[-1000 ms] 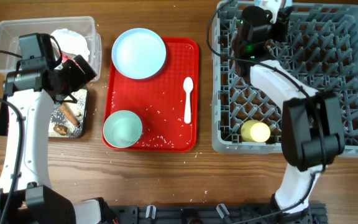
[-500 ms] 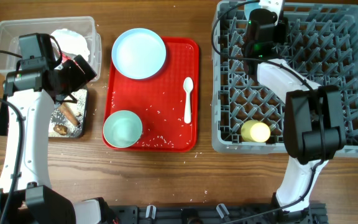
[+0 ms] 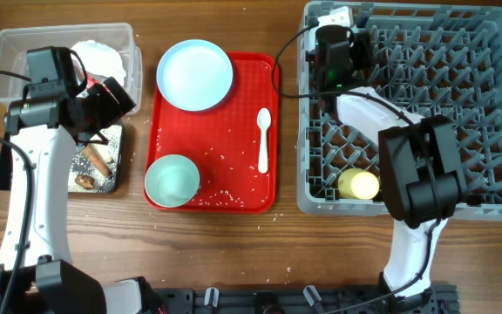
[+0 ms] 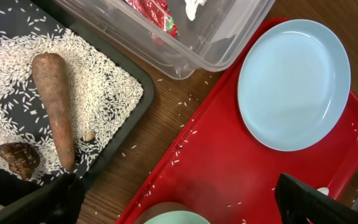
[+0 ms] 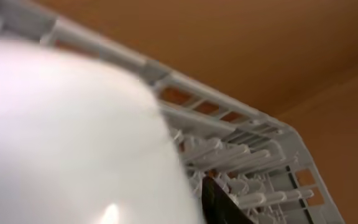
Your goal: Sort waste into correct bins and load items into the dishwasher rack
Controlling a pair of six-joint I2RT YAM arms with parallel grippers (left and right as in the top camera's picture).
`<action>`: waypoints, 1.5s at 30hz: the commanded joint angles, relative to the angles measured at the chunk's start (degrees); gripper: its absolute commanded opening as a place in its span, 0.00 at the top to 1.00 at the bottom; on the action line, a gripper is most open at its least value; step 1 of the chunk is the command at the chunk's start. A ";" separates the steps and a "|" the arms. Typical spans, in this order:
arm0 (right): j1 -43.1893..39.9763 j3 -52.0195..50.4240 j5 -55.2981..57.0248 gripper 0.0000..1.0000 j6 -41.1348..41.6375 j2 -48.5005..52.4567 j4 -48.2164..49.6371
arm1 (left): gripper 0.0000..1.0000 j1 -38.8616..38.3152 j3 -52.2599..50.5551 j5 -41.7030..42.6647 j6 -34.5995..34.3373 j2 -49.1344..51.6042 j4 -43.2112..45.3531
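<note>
Right gripper (image 3: 334,44): hangs over dishwasher rack (image 3: 460,105), its 11 o'clock corner; cannot tell the grip, only pale blur.

Left gripper (image 4: 188,199): spread wide, empty.

Done, probably: yellow cup (image 3: 358,184) in rack, wrapper (image 4: 154,11) in clear tub (image 4: 229,37).

To do: plate (image 3: 194,75), mint bowl (image 3: 172,180), spoon (image 3: 264,139) on red tray (image 3: 234,113).

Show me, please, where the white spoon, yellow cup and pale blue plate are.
white spoon (image 3: 263,148), overhead view, its handle.
yellow cup (image 3: 359,184), overhead view, its body.
pale blue plate (image 3: 194,75), overhead view, its centre.

one plate (image 3: 194,75), one spoon (image 3: 263,139), one cup (image 3: 358,184)
</note>
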 commanded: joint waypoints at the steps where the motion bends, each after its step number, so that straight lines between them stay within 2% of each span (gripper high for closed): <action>1: 1.20 0.02 2.84 0.71 -0.90 1.01 -0.26 | 0.00 -0.07 0.79 0.46 1.11 -0.33 -0.04; 5: 1.62 0.02 6.05 0.63 -0.31 -0.37 -0.44 | 0.00 -0.04 0.79 0.46 1.11 -0.33 -0.04; 11: 1.62 0.02 7.52 0.59 2.60 -6.38 -2.64 | 0.00 -0.07 0.79 0.46 1.11 -0.33 -0.04; 14: 1.60 0.02 5.33 0.59 15.39 -8.96 -17.90 | 0.00 -0.04 0.79 0.46 1.11 -0.33 -0.04; 18: 1.55 0.02 -7.52 0.60 28.35 -10.86 -27.52 | 0.00 -0.07 0.79 0.46 1.11 -0.33 -0.04; 21: 1.55 0.02 -15.58 0.59 32.04 -14.08 -31.47 | 0.00 -0.07 0.79 0.46 1.11 -0.33 -0.04; 25: 1.57 0.02 -29.51 0.49 34.62 -25.00 -38.66 | 0.00 -0.07 0.79 0.46 1.11 -0.33 -0.04; 27: 1.57 0.02 -44.22 0.39 36.83 -30.49 -41.94 | 0.00 -0.07 0.79 0.46 1.11 -0.33 -0.04; 28: 1.57 0.02 -51.84 0.39 37.31 -31.98 -42.84 | 0.00 -0.04 0.79 0.46 1.11 -0.33 -0.04; 29: 2.01 -0.37 -69.29 0.40 42.23 -32.33 -42.77 | 0.00 -0.07 0.79 0.46 1.11 -0.33 -0.04; 30: 3.48 -1.42 -73.11 0.43 45.55 -31.65 -42.27 | 0.00 -0.07 0.79 0.46 1.11 -0.33 -0.04; 32: 8.85 -2.56 -73.24 0.43 49.88 -29.05 -43.82 | 0.00 -0.07 0.79 0.46 1.11 -0.33 -0.04; 34: 15.54 -2.91 -71.84 0.56 52.85 -25.79 -43.52 | 0.00 -0.07 0.79 0.46 1.11 -0.33 -0.04; 36: 21.51 -2.91 -63.60 0.67 59.39 -21.92 -43.43 | 0.00 -0.07 0.79 0.46 1.11 -0.33 -0.04; 39: 28.30 -2.91 -60.96 0.66 61.88 -14.14 -39.28 | 0.00 -0.07 0.79 0.46 1.11 -0.33 -0.04; 42: 30.91 -2.91 -62.20 0.51 62.97 -9.14 -37.92 | 0.00 -0.07 0.79 0.46 1.11 -0.33 -0.04; 45: 31.23 -2.91 -65.05 0.50 62.97 -6.88 -35.50 | 0.00 -0.04 0.79 0.46 1.11 -0.33 -0.04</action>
